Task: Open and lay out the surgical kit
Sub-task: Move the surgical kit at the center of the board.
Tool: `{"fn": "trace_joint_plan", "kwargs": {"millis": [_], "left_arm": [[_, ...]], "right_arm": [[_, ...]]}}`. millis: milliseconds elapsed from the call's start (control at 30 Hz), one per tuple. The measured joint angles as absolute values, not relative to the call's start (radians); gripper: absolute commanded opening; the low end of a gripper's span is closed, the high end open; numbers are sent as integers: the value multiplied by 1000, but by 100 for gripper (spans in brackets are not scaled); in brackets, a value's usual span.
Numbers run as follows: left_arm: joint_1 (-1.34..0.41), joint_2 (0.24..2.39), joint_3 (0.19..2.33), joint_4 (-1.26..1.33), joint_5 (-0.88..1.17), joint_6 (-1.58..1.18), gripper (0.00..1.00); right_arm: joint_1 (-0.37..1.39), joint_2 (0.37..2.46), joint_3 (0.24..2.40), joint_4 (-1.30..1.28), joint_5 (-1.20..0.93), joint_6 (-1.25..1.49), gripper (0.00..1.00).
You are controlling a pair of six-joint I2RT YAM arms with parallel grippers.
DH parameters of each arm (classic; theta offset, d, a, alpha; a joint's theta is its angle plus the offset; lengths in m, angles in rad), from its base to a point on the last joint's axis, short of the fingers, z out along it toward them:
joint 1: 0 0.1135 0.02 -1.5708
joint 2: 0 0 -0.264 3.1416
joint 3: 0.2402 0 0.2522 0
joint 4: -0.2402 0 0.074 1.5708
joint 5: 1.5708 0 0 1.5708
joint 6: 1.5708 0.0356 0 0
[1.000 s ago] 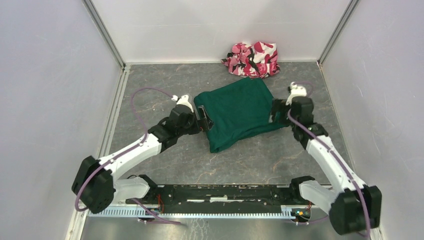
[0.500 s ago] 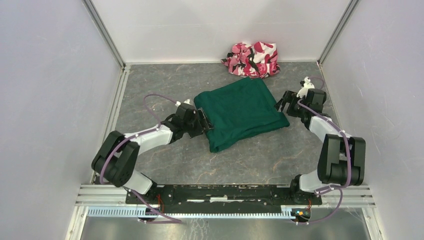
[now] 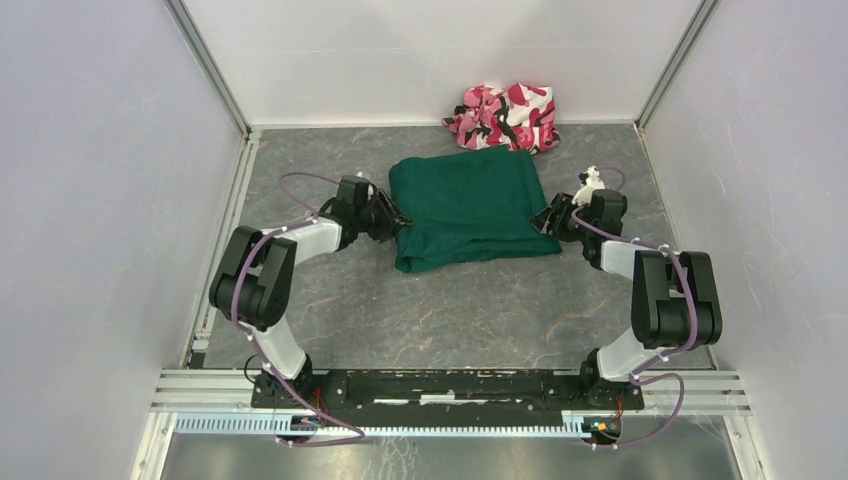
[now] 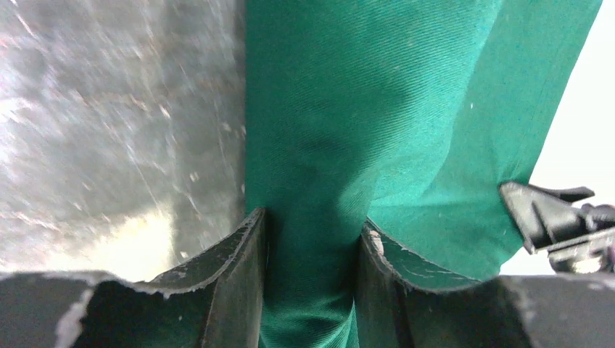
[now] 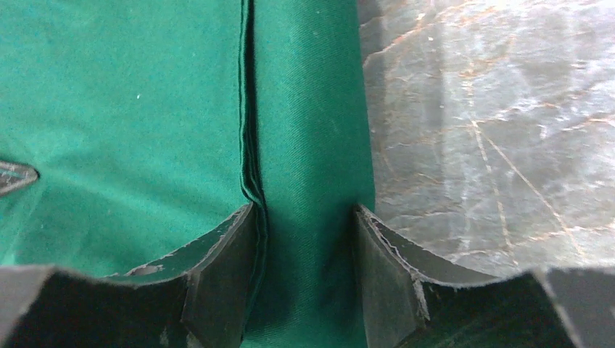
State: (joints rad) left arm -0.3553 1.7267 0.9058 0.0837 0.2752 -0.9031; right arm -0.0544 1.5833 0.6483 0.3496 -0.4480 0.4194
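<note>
Green wrap [image 3: 465, 205] on marbled table [image 3: 480, 310], white walls [image 3: 440, 50]; left tool [image 3: 397, 222], right tool [image 3: 545, 222] pinch edges.

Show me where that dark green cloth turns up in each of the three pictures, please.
Top external: the green cloth lies mid-table, just in front of the camouflage bundle.
Left wrist: it fills the middle and right, a fold running to the bottom edge.
Right wrist: it fills the left and middle.
Shared landmark: the grey marbled table, beside the cloth in all three.

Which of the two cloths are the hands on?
The dark green cloth, pinched at opposite edges by left hand and right hand; the camouflage bundle lies untouched.
</note>
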Motion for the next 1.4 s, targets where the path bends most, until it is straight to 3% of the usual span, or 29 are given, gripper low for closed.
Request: {"fn": "trace_joint_plan", "kwargs": {"millis": [267,1133,1400], "left_arm": [[-245,1836,1050,54,281,-881,46],[-155,1856,1114,-11,241,-817,46],[-147,1856,1116,-20,237,-816,57]], "right_arm": [[46,1656,709,397,-393,483,55],[157,1768,830,410,-356,538,56],[165,1777,850,393,-361,536,64]]}}
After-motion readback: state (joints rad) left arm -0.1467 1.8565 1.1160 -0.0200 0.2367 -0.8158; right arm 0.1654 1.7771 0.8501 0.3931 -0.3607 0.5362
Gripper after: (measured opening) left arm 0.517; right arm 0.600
